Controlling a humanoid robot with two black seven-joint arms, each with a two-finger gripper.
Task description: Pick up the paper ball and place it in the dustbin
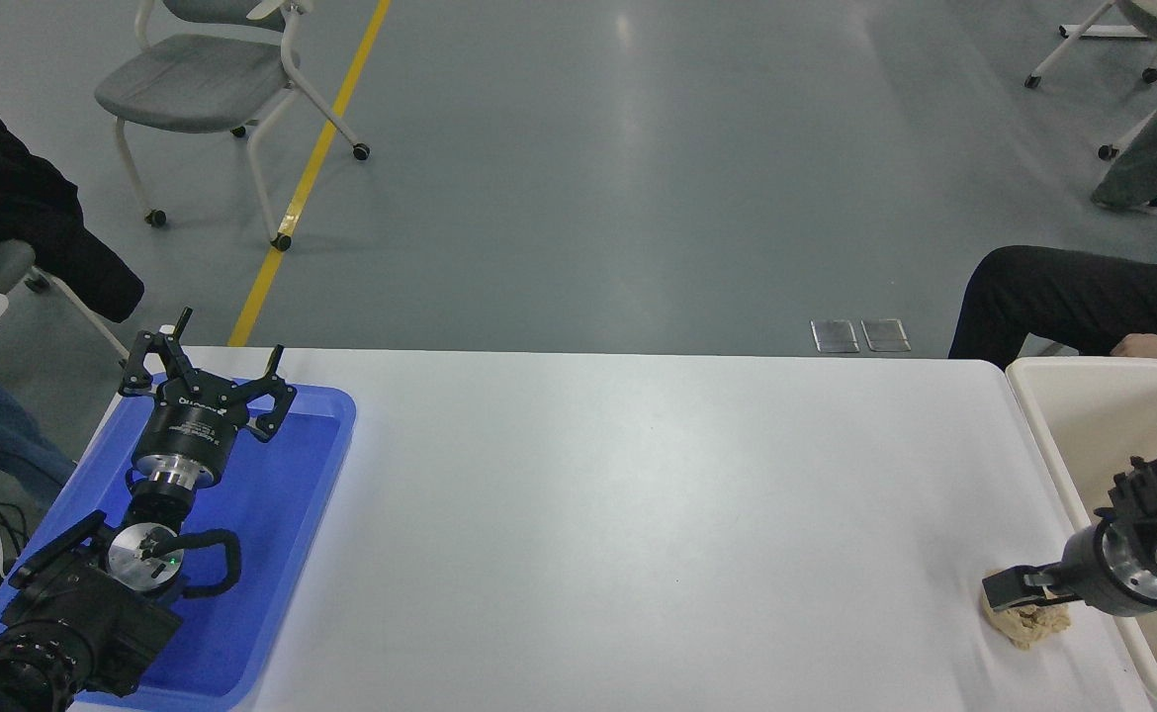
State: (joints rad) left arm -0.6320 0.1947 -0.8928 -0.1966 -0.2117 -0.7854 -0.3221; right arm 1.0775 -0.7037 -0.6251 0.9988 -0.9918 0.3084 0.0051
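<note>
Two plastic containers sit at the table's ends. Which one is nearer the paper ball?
The cream-white rectangular plastic dustbin at the right edge, just beside the crumpled tan paper ball. The shallow blue plastic tray lies at the far left, under the parked left gripper.

My left claw [205, 374] sits parked at lower left with fingers spread, while my right arm reaches in from the right edge, its claw [1006, 585] pointing down.
</note>
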